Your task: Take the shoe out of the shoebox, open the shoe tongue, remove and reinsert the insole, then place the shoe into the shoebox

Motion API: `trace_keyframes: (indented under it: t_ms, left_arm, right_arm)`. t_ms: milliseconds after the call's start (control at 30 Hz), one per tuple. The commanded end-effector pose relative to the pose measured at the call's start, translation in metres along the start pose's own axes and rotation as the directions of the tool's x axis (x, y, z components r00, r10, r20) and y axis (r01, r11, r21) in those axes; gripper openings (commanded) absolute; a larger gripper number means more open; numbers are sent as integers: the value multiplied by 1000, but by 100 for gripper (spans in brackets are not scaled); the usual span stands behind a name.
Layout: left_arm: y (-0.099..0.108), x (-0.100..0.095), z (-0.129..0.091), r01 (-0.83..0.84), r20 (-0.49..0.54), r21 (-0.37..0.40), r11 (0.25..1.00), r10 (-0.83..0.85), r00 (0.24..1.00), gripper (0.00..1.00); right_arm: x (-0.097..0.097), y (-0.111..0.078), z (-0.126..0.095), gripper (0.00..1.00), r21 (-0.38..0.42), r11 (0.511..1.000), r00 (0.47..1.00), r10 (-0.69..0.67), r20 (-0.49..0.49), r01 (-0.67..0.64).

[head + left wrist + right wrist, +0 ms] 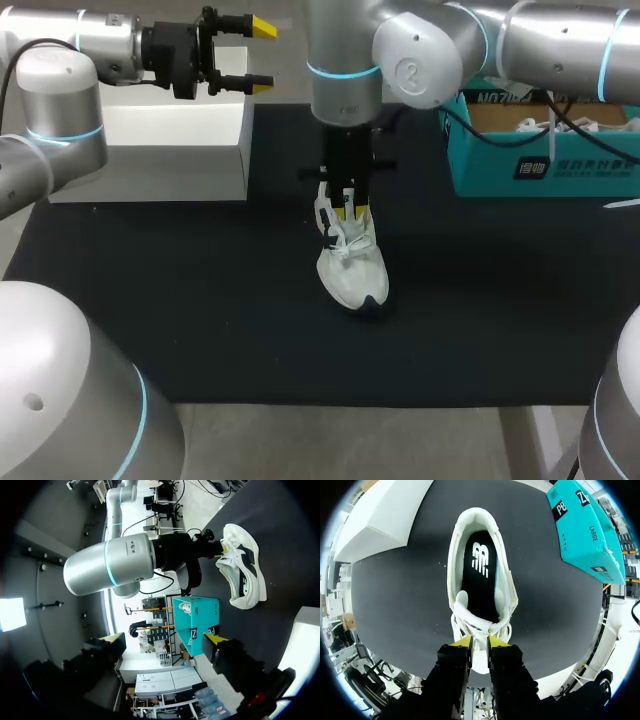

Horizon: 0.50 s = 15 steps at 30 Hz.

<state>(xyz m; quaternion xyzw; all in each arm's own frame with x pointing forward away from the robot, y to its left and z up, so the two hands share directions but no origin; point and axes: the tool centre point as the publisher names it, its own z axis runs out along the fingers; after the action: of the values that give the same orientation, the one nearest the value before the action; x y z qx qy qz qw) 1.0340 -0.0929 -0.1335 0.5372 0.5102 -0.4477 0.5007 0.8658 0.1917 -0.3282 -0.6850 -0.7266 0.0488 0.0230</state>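
Note:
A white shoe with a dark toe tip stands upright on the black mat, mid-table. In the right wrist view its black insole lies inside the shoe. My right gripper comes straight down over the shoe's lacing; its fingers press the white tongue from both sides, so the right gripper is shut on it. My left gripper hangs open and empty above the white block at the back left. In the left wrist view the left gripper sits far from the shoe.
The teal shoebox stands open at the back right with another white shoe inside. A white block occupies the back left. The black mat covers most of the table.

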Motion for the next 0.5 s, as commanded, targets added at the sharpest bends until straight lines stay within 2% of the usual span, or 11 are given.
trace_keyframes:
  t_ms: [33,133,200,367,500]
  left_arm:
    - [-1,0,1,-2,-2,-2,1000,2,1000,100]
    - [-1,0,1,-2,-2,-2,1000,2,1000,100]
    - [-1,0,1,-2,-2,-2,1000,2,1000,100]
    - [-1,0,1,-2,-2,-2,1000,2,1000,100]
    - [-1,0,1,-2,-2,-2,1000,2,1000,100]
  right_arm:
    - [-2,13,15,0,-1,1000,1000,-4,-14,4]
    - [-5,25,23,0,11,1000,1000,-8,4,8]
    - [-5,25,24,0,15,1000,1000,-11,-3,11]
    - [-6,17,6,0,-21,1000,1000,-11,4,11]
    - [-6,22,8,0,-24,999,1000,-24,9,24]
